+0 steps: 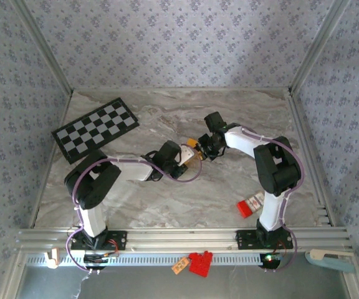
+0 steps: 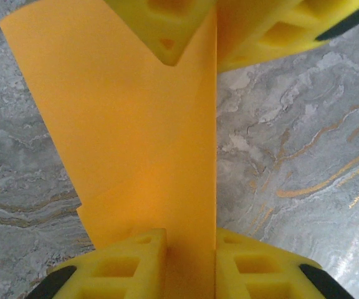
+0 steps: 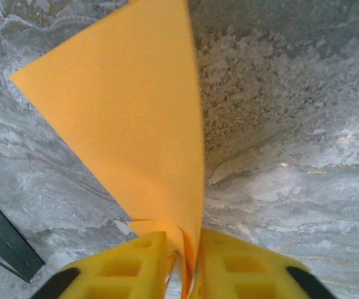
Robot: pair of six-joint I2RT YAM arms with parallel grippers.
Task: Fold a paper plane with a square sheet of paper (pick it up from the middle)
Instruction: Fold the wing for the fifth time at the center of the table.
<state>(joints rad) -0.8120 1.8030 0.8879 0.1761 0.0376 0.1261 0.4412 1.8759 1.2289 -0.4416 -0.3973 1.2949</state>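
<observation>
Walls (image 1: 179, 43): patterned blue-grey wallpaper closes the cell at the back and on both sides.
Table (image 1: 167, 205): a grey marble-look top with an aluminium rail along its near edge.
Left arm (image 1: 98, 180): it rises from its base at the near left and reaches in toward the middle of the table.
Right arm (image 1: 276, 165): it rises from its base at the near right and bends in to meet the other arm at the centre.
Checkered board (image 1: 95, 129): black and white, it lies flat and skewed at the far left, well apart from both grippers.
Paper (image 2: 136, 137): orange-yellow and already creased, it sits at the table's centre between the two grippers, raised off the marble. From the right wrist it shows as a broad pointed flap (image 3: 129, 118) with several layers bunched at its base.
Left gripper (image 2: 191, 233): its yellow fingers stand only a narrow gap apart with the paper's fold running between them. Whether they actually press on it cannot be told.
Right gripper (image 3: 182, 237): its fingers are also close together, with loose layers of paper in the gap, and a firm pinch cannot be confirmed. From the left wrist it sits at the paper's far end.
Red block (image 1: 249, 205): small, it lies on the table just beside the right arm's base.
</observation>
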